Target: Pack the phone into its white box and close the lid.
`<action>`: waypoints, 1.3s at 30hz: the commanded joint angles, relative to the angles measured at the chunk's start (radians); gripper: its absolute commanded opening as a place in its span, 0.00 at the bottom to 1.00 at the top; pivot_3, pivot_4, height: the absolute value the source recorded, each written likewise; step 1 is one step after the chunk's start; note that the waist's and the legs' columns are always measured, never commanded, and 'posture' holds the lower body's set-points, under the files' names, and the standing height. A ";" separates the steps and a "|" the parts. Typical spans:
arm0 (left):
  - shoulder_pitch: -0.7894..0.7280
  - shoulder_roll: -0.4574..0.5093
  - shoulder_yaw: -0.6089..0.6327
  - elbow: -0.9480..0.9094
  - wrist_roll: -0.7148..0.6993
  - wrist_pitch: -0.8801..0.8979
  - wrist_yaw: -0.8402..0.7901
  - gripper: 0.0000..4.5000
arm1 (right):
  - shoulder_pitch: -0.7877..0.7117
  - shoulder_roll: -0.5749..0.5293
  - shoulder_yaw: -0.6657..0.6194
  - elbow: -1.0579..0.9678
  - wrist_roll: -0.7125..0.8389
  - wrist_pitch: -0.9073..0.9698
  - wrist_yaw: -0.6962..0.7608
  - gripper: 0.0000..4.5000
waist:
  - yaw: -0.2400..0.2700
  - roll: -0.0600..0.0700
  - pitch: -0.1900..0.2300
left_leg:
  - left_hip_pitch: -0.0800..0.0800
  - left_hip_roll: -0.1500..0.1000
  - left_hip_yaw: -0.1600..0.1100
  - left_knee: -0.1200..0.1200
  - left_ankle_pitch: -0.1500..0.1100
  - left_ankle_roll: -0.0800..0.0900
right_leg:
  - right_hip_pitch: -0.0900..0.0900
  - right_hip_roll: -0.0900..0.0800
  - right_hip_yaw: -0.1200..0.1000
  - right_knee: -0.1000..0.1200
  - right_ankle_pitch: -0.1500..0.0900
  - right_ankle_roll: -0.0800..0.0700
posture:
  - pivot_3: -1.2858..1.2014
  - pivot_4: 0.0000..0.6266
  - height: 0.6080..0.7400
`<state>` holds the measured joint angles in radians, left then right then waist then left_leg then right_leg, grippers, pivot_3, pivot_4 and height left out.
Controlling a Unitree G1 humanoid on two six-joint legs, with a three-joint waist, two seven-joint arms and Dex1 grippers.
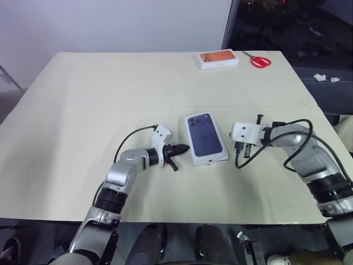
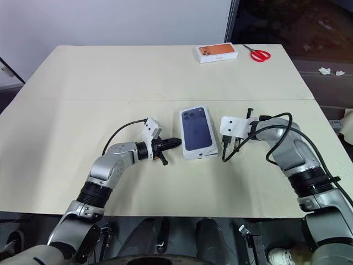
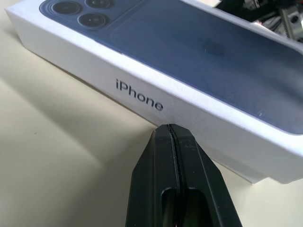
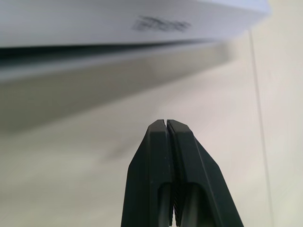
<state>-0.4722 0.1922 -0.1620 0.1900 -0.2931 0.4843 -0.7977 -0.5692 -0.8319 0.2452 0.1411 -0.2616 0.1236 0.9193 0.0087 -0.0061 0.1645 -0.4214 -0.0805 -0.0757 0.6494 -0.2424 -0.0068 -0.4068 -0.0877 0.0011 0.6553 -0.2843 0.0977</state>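
Observation:
The lid [image 1: 205, 135], white with a dark blue phone printed on top, lies flat in the middle of the table [image 1: 83, 110]. It covers the white box, and the phone is hidden. My left gripper [image 1: 185, 148] is shut and empty, its tip right at the lid's left side wall [image 3: 142, 97], just under the printed "iPhone". My right gripper [image 4: 166, 122] is also shut and empty. It hovers a short way off the lid's right side, angled down toward the table. A dark seam runs under the lid's edge in the right wrist view.
An orange-topped white box [image 1: 218, 58] and red-handled scissors [image 1: 259, 61] lie at the table's far right edge. Black cables [image 1: 276, 141] loop around my right wrist. Bare table stretches to the left and behind the lid.

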 commanded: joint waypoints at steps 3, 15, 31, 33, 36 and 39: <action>-0.016 -0.001 0.015 -0.042 -0.018 -0.003 0.001 0.00 | -0.032 0.027 -0.062 -0.060 0.073 0.063 0.019 0.02 | 0.000 0.000 0.000 | 0.000 0.000 0.000 0.000 0.000 0.000 | 0.000 0.000 0.000 0.000 0.000 0.000 | 0.52 0.24 1.00; -0.024 0.000 0.022 -0.082 -0.029 0.022 0.013 0.00 | -0.015 0.080 -0.053 -0.202 0.146 0.183 0.046 0.02 | 0.002 0.000 0.000 | 0.000 0.000 0.000 0.000 0.000 0.000 | 0.000 0.000 0.000 0.000 0.000 0.000 | 0.52 0.24 1.00; -0.022 -0.029 0.000 -0.139 -0.032 0.070 0.011 0.00 | 0.034 0.021 -0.041 -0.226 0.111 0.148 0.068 0.02 | 0.002 0.000 0.000 | 0.000 0.000 0.000 0.000 0.000 0.000 | 0.000 0.000 0.000 0.000 0.000 0.000 | 0.52 0.24 1.00; -0.019 -0.028 -0.007 -0.143 -0.030 0.072 0.007 0.00 | 0.039 0.016 -0.044 -0.217 0.108 0.145 0.062 0.02 | 0.002 0.000 0.000 | 0.000 0.000 0.000 0.000 0.000 0.000 | 0.000 0.000 0.000 0.000 0.000 0.000 | 0.52 0.24 1.00; -0.011 -0.023 -0.014 -0.150 -0.026 0.074 0.005 0.00 | 0.053 0.009 -0.040 -0.214 0.099 0.136 0.060 0.02 | 0.002 0.000 0.000 | 0.000 0.000 0.000 0.000 0.000 0.000 | 0.000 0.000 0.000 0.000 0.000 0.000 | 0.52 0.24 1.00; -0.001 -0.017 -0.013 -0.155 -0.026 0.075 0.004 0.00 | 0.065 0.014 -0.038 -0.223 0.099 0.139 0.060 0.02 | 0.002 0.000 0.000 | 0.000 0.000 0.000 0.000 0.000 0.000 | 0.000 0.000 0.000 0.000 0.000 0.000 | 0.52 0.24 1.00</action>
<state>-0.4743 0.1779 -0.1688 0.0745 -0.2975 0.5621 -0.7841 -0.5027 -0.8085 0.2228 -0.0365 -0.1720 0.2772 0.9802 0.0110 -0.0061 0.1645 -0.4214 -0.0804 -0.0756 0.6496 -0.2424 -0.0068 -0.4066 -0.0879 0.0012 0.6553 -0.2843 0.0977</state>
